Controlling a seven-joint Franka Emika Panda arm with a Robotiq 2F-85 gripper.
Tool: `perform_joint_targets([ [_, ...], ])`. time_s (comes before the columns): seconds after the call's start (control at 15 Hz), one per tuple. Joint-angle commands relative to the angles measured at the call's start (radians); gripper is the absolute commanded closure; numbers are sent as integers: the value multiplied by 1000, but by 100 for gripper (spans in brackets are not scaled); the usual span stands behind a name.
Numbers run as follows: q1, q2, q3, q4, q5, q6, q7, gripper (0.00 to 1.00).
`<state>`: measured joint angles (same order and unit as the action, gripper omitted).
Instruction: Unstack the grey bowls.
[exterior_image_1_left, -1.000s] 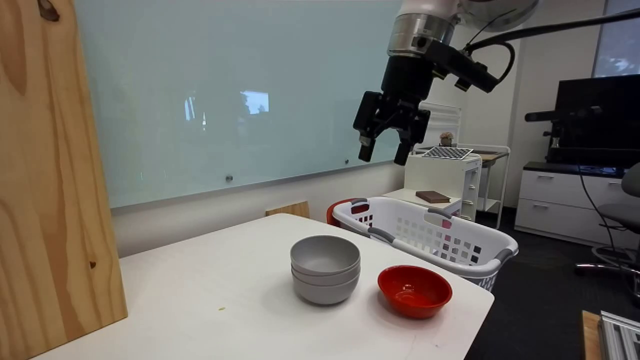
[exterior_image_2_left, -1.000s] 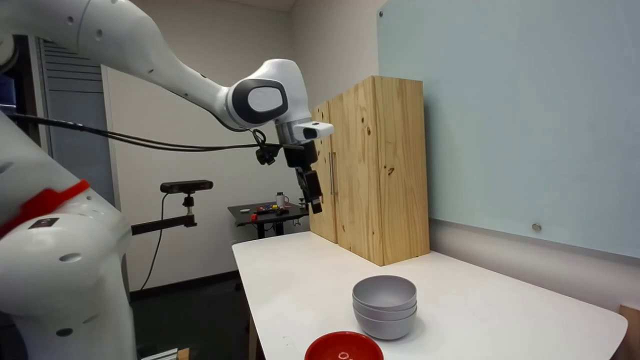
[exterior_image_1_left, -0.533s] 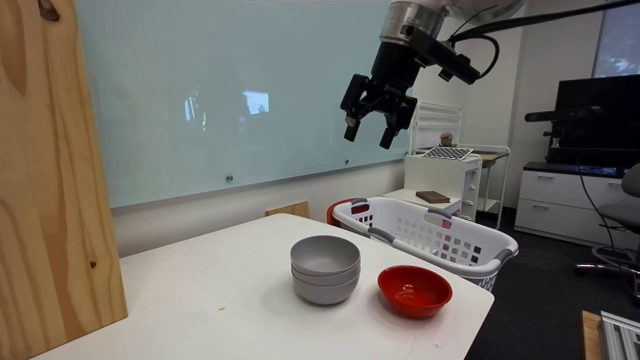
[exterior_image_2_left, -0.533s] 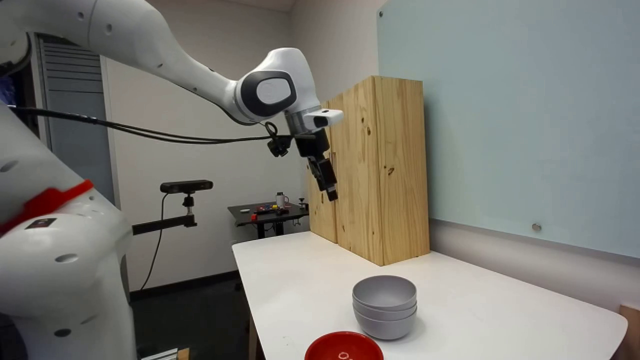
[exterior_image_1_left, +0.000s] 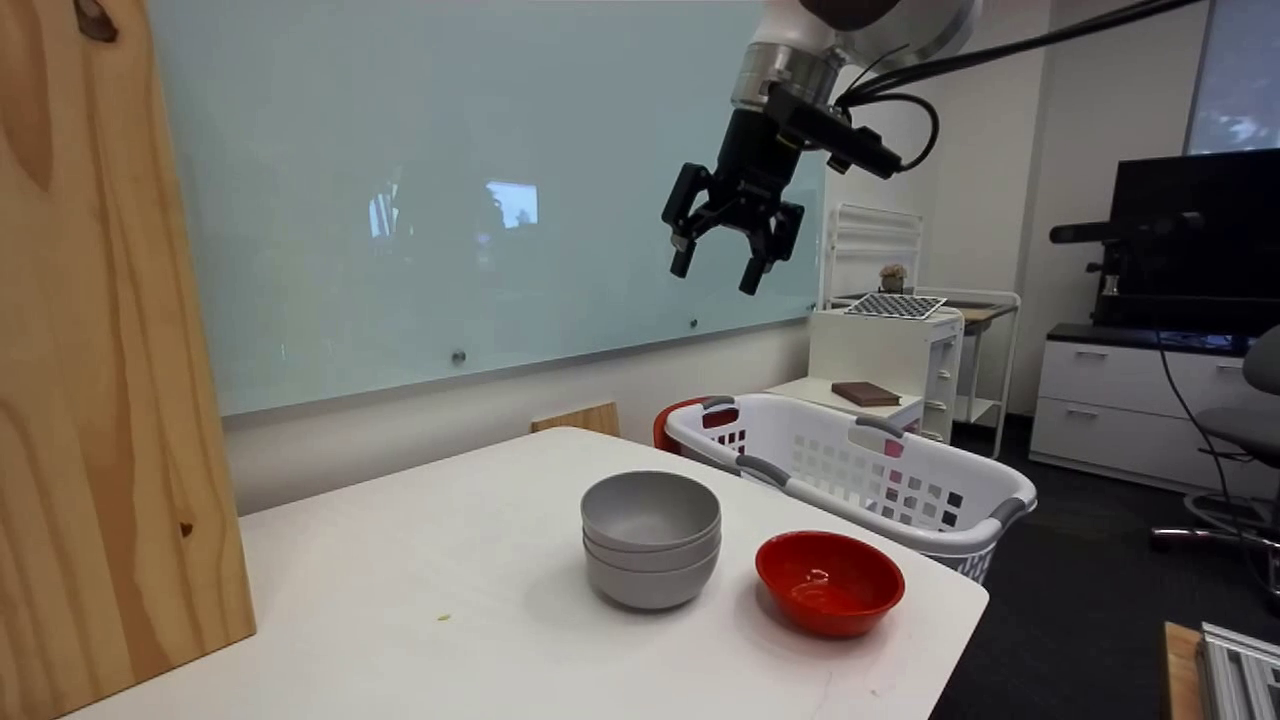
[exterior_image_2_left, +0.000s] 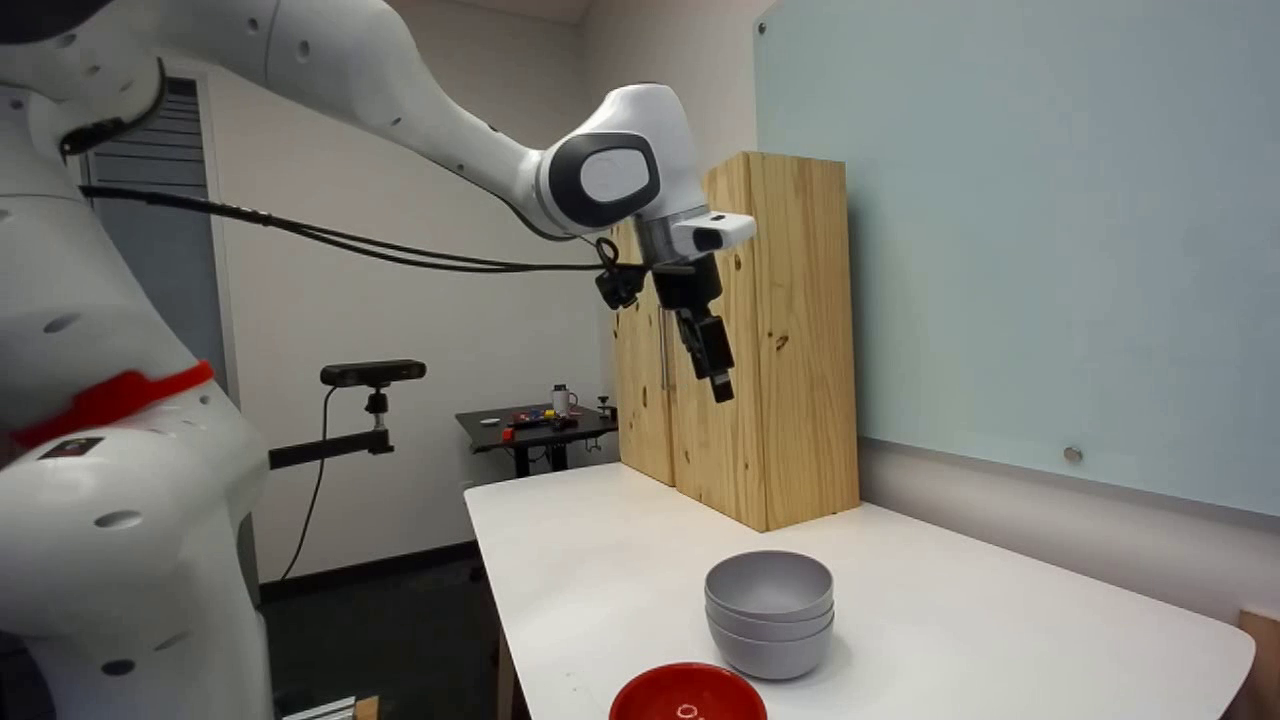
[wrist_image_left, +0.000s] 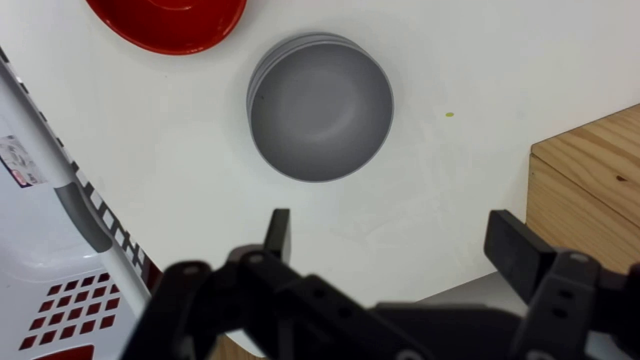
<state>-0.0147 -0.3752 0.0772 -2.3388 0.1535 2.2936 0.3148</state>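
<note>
"Grey bowls (exterior_image_1_left: 651, 540), all in one stack! Where do they stand?"

"They sit upright on the counter (exterior_image_1_left: 430, 550), in from the edge by the white basket (exterior_image_1_left: 950, 535). I count three rims. The red bowl (exterior_image_1_left: 830, 585) is just beside them, not touching, nearer the corner."

"Which step is it?"

"The very start, I think: the reach for the first bowl. None is off the stack yet."

"And your claw (exterior_image_1_left: 717, 268)?"

"It hangs high over the counter and leans a bit. It is wide apart and holds nothing. In the wrist view, the stack is not between my fingers (wrist_image_left: 515, 250)."

"So what comes next?"

"I need to get over the stack, then go down slowly. One finger should go inside the top bowl (wrist_image_left: 322, 112) and one outside, so I can pinch its side."

"Only that one?"

"Yes! If I go too deep, I may grab two. Then I should lift straight up and put it down nearer the edge by the wall (exterior_image_1_left: 400, 435). The next one down needs the same."
</note>
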Motion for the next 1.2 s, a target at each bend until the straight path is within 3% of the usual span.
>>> perform_joint_targets([
  [0.0, -13, 105, -22, 96, -11, -55, 0, 0],
  [0.53, -20, 292, -73, 164, 4, 51, -57, 0],
  [0.93, -29, 372, -103, 196, -26, -50, -45, 0],
  [1.13, -26, 389, -107, 213, -31, -130, -192, 0],
])
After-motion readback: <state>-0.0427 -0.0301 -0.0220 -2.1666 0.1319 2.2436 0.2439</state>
